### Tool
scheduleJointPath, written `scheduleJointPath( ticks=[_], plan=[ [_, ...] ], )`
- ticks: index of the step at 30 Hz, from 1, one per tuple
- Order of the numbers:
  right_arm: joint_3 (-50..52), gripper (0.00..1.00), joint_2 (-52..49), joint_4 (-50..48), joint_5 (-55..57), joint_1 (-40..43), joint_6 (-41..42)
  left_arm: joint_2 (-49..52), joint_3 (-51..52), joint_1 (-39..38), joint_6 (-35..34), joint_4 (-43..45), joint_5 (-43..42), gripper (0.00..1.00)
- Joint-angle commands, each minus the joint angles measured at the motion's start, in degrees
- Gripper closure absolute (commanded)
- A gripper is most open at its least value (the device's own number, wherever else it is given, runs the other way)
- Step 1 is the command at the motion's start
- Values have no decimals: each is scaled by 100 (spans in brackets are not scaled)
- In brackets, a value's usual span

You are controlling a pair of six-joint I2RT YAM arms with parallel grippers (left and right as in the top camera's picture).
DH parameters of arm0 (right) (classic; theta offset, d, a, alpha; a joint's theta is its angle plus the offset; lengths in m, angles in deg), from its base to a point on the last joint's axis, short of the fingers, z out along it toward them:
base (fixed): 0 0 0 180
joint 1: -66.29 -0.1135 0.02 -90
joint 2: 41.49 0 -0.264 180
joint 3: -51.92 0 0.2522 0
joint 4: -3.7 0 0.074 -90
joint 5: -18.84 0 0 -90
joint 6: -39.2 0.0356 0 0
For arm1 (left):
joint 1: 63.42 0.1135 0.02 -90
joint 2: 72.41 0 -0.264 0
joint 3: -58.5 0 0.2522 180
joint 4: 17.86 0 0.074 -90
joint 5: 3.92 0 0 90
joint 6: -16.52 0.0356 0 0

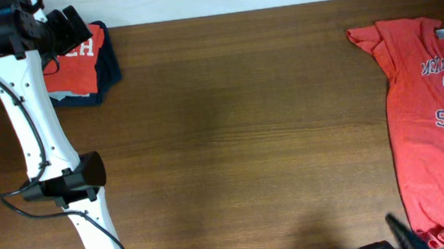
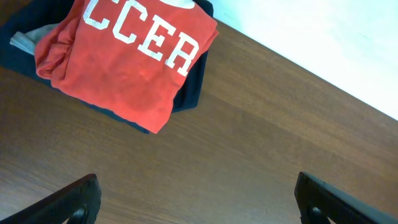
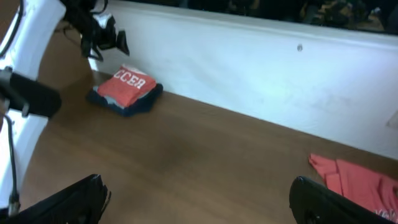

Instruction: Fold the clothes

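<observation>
Left fingers [image 2: 74, 199] and right fingers [image 3: 68, 202] stand wide apart, empty; the unfolded T-shirt [image 1: 427, 123] lies lengthwise front-to-back, collar toward the far tabletop [image 1: 247, 138] edge.

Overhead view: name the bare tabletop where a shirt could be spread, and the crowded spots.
Free: the wide middle of the table, between the left arm and the spread red T-shirt. Crowded: the far-left corner, where the folded stack lies by that arm, and the right edge under the T-shirt.
</observation>
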State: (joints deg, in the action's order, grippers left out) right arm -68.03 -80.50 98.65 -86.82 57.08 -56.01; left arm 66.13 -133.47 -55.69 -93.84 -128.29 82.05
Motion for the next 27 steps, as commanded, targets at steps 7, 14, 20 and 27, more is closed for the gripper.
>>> scheduleJointPath(
  ticks=[7, 14, 20, 27],
  plan=[
    [2959, 1, 1947, -1379, 516, -52, -50, 15, 22, -7, 70, -2, 66, 1],
    [5134, 1, 2841, -3220, 739, -52, -52, 15, 22, -7, 70, -2, 66, 1],
    [6865, 1, 3368, -5112, 802, -52, -50, 15, 22, -7, 70, -2, 66, 1],
    [8437, 1, 3880, -6708, 802, -50, -48, 15, 22, -7, 70, -2, 66, 1]
  ],
)
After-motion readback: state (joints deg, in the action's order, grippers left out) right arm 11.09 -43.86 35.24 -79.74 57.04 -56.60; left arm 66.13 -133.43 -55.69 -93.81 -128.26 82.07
